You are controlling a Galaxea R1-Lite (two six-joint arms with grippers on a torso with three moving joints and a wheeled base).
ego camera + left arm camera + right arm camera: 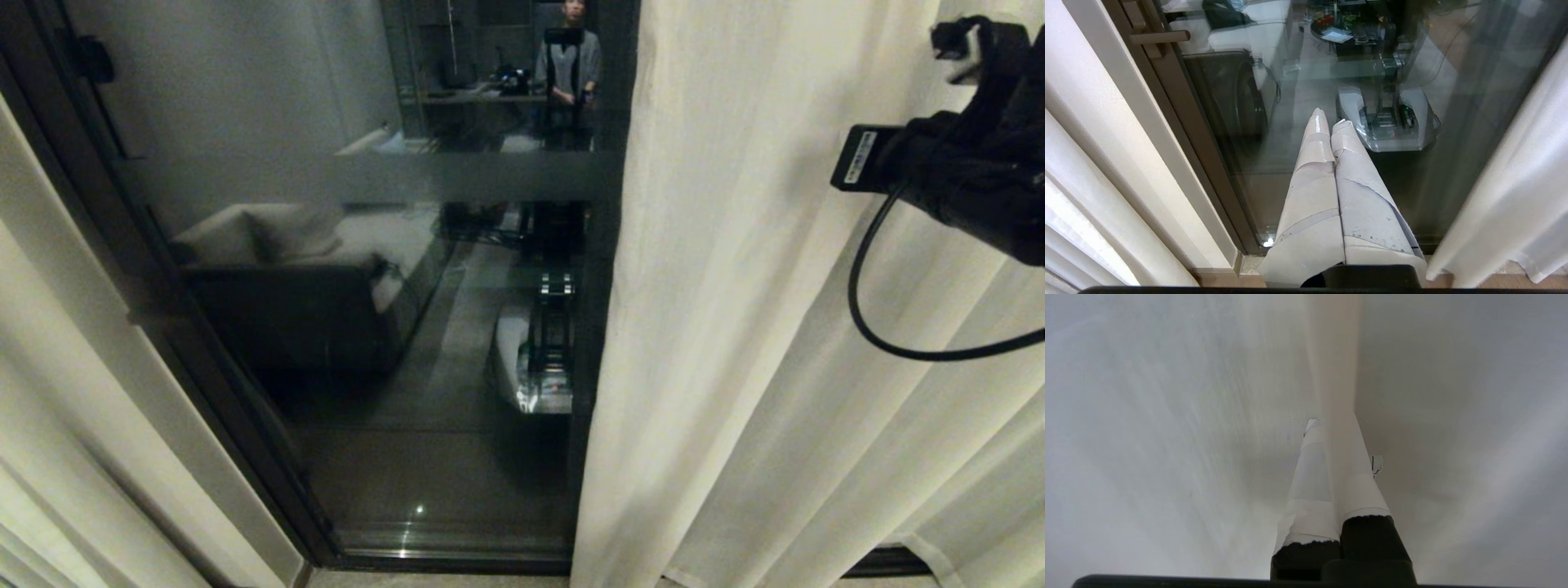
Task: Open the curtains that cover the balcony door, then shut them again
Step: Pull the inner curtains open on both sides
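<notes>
The curtains hang parted: a cream panel [775, 327] covers the right side and another [49, 392] hangs at the far left. Between them the balcony door [392, 327] shows its dark frame [163, 310] and a frosted band [367, 175]. My right arm [963, 147] reaches into the right panel from the upper right. In the right wrist view my right gripper [1331, 424] is shut on a fold of that curtain [1333, 355], which runs up from between the taped fingers. My left gripper [1329, 118] is shut and empty, pointing level at the glass [1274, 171].
The glass reflects a person [567, 65] standing back in the room, a sofa [310, 245] and my own base [1388, 122]. A door handle [1159, 37] sticks out from the frame. The door sill [457, 559] meets the floor below.
</notes>
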